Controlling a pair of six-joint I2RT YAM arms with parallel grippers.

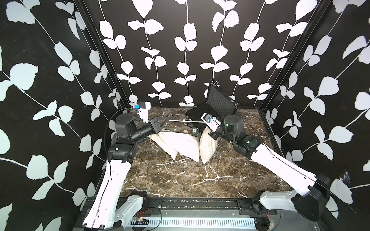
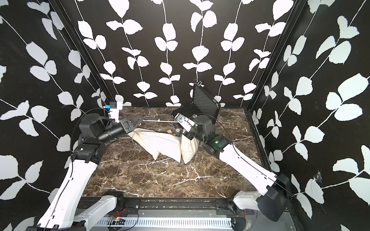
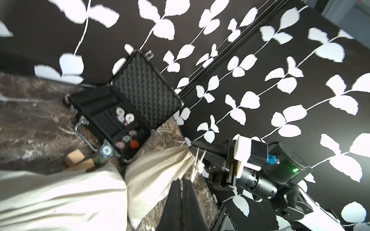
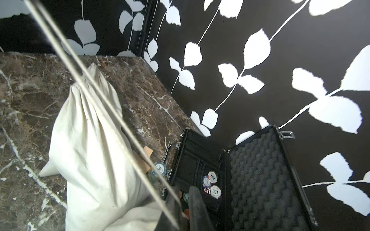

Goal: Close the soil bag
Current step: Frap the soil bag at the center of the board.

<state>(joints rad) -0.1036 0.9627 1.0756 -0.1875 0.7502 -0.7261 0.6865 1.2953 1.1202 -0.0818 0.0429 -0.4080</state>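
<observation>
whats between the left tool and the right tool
A taut pale drawstring runs straight from left tool to right tool, above the marble table; it shows in both top views.

Front half of table [image 1: 190, 180] bare, wide-open approach. Mid-table blocked by soil bag [image 1: 180, 143]. Just behind it a taut string [image 1: 184, 120] spans across, above the table. Rear right: open case [image 1: 218, 104], lid up. Chip stack [image 1: 194, 132] & wood blocks [image 1: 185, 131] clog gap btwn bag and case. Rear centre strip bare.
</observation>
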